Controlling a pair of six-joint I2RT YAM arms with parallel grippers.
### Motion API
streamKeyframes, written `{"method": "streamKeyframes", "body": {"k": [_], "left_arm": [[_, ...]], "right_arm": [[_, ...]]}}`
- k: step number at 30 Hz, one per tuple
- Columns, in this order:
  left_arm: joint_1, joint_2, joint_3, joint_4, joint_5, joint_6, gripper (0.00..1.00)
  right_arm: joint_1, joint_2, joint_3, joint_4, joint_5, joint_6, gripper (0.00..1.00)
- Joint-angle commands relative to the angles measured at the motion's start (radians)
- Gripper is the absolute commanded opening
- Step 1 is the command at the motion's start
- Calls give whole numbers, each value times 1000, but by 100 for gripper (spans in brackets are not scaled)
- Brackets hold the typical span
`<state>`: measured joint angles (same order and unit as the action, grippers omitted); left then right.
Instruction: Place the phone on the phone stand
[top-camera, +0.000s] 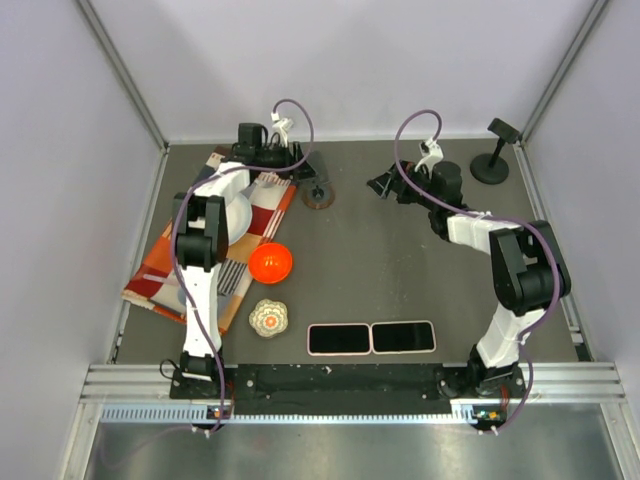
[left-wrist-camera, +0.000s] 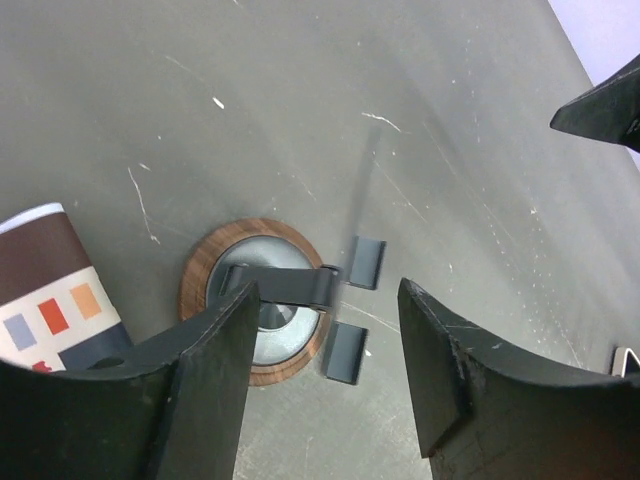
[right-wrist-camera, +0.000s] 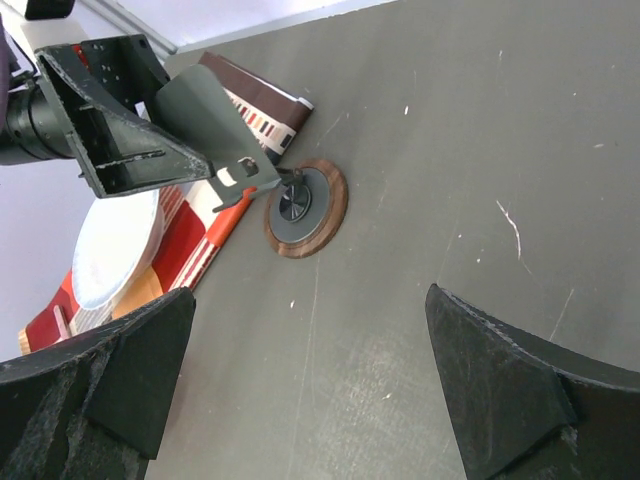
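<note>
Lying side by side at the near edge of the table (top-camera: 400, 260), about midway along it, are two dark phones with their screens up: the left phone (top-camera: 339, 339) and the right phone (top-camera: 403, 337), their short ends nearly touching. Neither one is on a stand, and no pincer is near them.

Left of the phones sits a small patterned dish (top-camera: 268, 318). Just beyond it, an orange bowl (top-camera: 270, 262) rests at the edge of a colourful cloth (top-camera: 160, 275) that runs along the left side. A white plate (top-camera: 238, 212) lies on the cloth farther back.

Toward the far edge, left of centre, is a wood-based stand (top-camera: 318, 193) with a round base and a dark arm. The left gripper (left-wrist-camera: 325, 300) hangs directly over it with its jaws apart, gripping nothing. From its own camera, one finger shows on each side of the arm.

The right gripper (right-wrist-camera: 308, 310) hovers just right of that stand, its jaws spread wide and empty.

A black stand (top-camera: 495, 150) is in the far right corner, well apart from both phones.
</note>
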<state>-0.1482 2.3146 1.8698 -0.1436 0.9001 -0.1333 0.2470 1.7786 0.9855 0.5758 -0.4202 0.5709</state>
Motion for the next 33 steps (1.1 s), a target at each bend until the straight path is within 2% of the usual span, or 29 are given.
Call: {"method": "streamKeyframes", "body": {"k": [1,7,11,12,14,17,22,24,27,28,30,31,33], "left_arm": [[7,-67,-35,91,11,-32,60],[7,-60,-50,174,31,-77,47],[9,-50,-55,219,72,-97,29],[9,-46,-49,225,107,-103,14],[7,-26,-29,211,126,-106,0],[10,-3,8,158,169,-78,0],[12,6,29,91,146,-35,0],[13,-1,28,90,134,-34,6],[12,-9,25,78,102,-29,32],[13,-15,17,75,79,-28,56],[13,-40,8,76,65,-25,70],[13,-49,-9,79,54,-25,83],[12,-98,-40,116,34,-38,90]], "right_arm": [[9,7,44,13,1,-25,99],[11,8,47,7,0,-23,99],[12,8,47,7,-2,-25,99],[11,10,47,7,-2,-25,99],[11,8,47,4,-2,-26,99],[11,7,47,4,-3,-26,99],[11,10,48,4,-5,-28,99],[11,13,51,2,-5,-28,99],[12,13,53,1,-8,-26,99],[11,13,53,-1,-8,-26,99],[11,13,54,-4,-6,-28,99],[12,13,56,-8,-5,-28,99],[14,13,62,-36,6,-34,99]]}}
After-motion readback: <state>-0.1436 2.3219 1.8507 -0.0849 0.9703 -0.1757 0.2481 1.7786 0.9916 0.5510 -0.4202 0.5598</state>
